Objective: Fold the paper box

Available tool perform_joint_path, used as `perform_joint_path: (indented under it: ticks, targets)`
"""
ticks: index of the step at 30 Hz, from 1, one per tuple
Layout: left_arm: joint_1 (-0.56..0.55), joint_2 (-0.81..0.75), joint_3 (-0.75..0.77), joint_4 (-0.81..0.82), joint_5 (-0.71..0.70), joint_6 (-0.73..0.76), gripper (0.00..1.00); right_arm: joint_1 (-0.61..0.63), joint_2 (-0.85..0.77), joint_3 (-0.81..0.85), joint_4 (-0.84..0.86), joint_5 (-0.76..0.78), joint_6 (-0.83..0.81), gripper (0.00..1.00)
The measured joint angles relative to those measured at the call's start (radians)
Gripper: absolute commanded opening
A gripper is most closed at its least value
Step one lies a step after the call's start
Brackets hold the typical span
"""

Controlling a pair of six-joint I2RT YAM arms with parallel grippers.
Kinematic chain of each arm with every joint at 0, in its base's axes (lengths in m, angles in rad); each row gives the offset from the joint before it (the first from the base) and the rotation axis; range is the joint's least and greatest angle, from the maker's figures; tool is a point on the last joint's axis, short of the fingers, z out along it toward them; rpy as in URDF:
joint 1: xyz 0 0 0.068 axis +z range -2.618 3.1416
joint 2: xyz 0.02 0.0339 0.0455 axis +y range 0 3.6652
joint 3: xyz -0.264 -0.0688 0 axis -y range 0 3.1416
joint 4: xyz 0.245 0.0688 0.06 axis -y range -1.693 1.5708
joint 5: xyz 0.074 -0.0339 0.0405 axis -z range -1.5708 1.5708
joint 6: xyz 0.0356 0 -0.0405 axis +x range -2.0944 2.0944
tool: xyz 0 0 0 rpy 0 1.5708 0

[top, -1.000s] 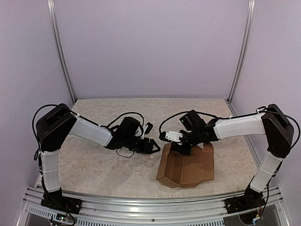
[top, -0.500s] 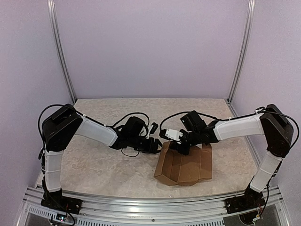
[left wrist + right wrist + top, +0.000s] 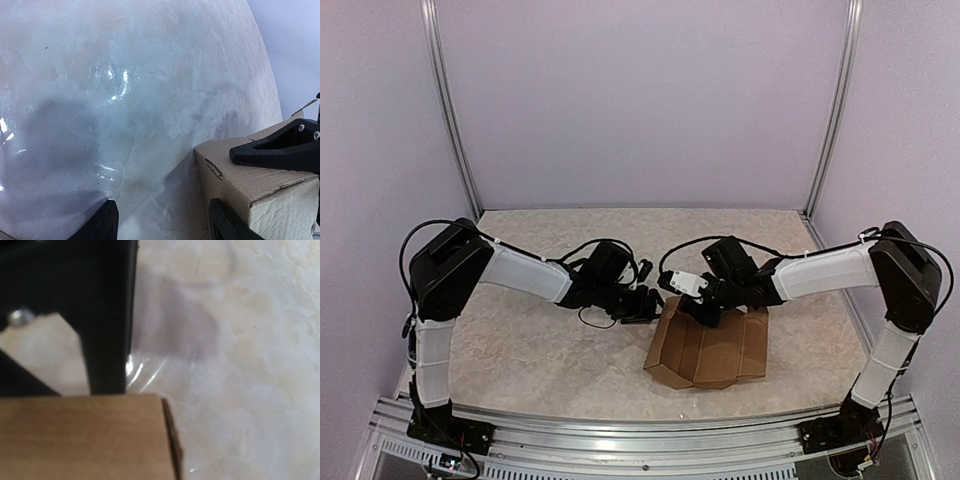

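The paper box (image 3: 705,350) is a brown cardboard blank, partly folded, lying right of the table's middle. In the left wrist view its raised corner (image 3: 260,180) fills the lower right. My right gripper (image 3: 705,312) is shut on the box's far left edge, and one black finger (image 3: 280,150) lies along the top of that fold. The right wrist view shows cardboard (image 3: 85,437) along the bottom and bare table beyond it. My left gripper (image 3: 655,303) is open just left of the box, low over the table. Its right finger (image 3: 225,222) is against the box's side wall, and bare table lies between its fingers (image 3: 102,222).
The marbled tabletop (image 3: 540,350) stretches left of the box. Purple walls and metal posts (image 3: 455,130) close in the back and sides. A black part of the left arm (image 3: 105,315) stands close in front of the right wrist camera.
The left gripper has slid slightly right and is still beside the box. The right gripper has drawn the box slightly left and turned it a little.
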Motion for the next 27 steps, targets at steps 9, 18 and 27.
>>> perform_joint_path:
  ticks: [9, 18, 27]
  targets:
    - [-0.008, -0.047, -0.081, 0.029, 0.031, -0.014, 0.61, 0.001, 0.004, 0.002, 0.008, 0.012, 0.01, 0.06]
    - [0.006, -0.036, -0.099, 0.097, 0.082, -0.052, 0.61, 0.001, 0.012, 0.008, 0.014, 0.014, 0.014, 0.06]
    - [0.034, -0.021, -0.119, 0.162, 0.148, -0.09, 0.6, 0.003, 0.02, 0.026, 0.002, 0.04, 0.019, 0.2]
